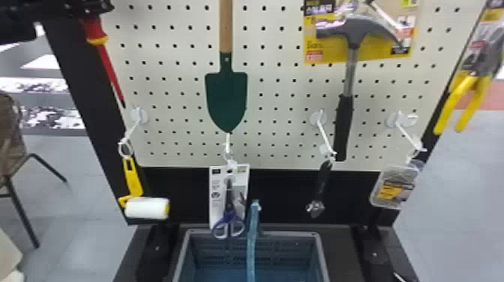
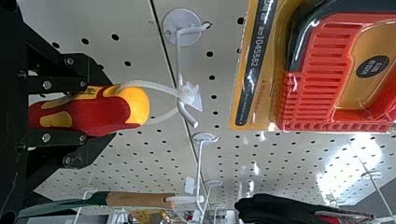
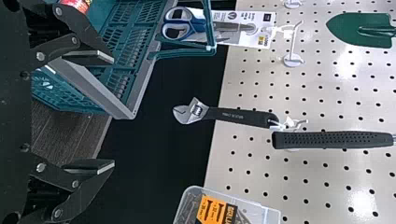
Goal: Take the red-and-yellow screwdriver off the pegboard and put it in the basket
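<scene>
My left gripper (image 1: 90, 8) grasps the screwdriver (image 1: 96, 33) by its handle, plastic loop (image 2: 148, 84) on the hook (image 2: 179, 60); my right gripper (image 3: 113, 113) gapes wide.

Screwdriver (image 2: 111, 111): handle formed in smooth, softly glossy plastic. Trowel (image 1: 226, 95): blade finished in smooth green over metal, fitted with a wooden handle. Hammer (image 1: 354, 33): head and shank made of metal; grip covered in matt, dimpled black material. Wrench (image 3: 185, 113): jaws left in shiny bare metal, handle clad in dark matt. Scissors (image 3: 180, 24): loops moulded in smooth plastic, backed by printed card. Basket (image 1: 288, 234): made of plastic, walls pierced. Pegboard (image 1: 168, 88): smooth-faced, marked by glossy glare.
</scene>
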Controlling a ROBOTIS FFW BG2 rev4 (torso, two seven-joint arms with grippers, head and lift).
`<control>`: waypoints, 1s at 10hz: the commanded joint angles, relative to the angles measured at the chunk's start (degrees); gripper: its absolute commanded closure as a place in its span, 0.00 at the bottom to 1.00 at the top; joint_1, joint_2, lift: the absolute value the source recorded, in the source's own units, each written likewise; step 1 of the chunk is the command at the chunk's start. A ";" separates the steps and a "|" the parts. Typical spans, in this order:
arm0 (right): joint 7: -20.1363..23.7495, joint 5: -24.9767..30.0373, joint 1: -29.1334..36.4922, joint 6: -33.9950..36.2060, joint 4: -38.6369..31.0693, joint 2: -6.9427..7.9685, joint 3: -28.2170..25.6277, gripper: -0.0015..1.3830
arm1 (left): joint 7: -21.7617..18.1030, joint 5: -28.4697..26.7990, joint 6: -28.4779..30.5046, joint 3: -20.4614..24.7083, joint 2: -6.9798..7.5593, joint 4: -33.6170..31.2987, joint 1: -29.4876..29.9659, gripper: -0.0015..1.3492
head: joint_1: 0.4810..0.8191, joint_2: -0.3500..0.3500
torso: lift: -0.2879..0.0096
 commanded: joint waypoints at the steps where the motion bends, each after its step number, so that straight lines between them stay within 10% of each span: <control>1: 0.00 0.00 -0.07 -0.05 0.00 0.05 0.00 0.35 | 0.00 0.00 -0.01 0.02 0.01 -0.01 -0.13 0.88 | 0.20 0.50 | 0.63; 10: 0.00 0.00 0.06 0.04 0.28 0.05 0.00 0.35 | 0.00 0.44 -0.36 0.02 0.01 -0.01 0.24 0.88 | 0.20 0.50 | 0.63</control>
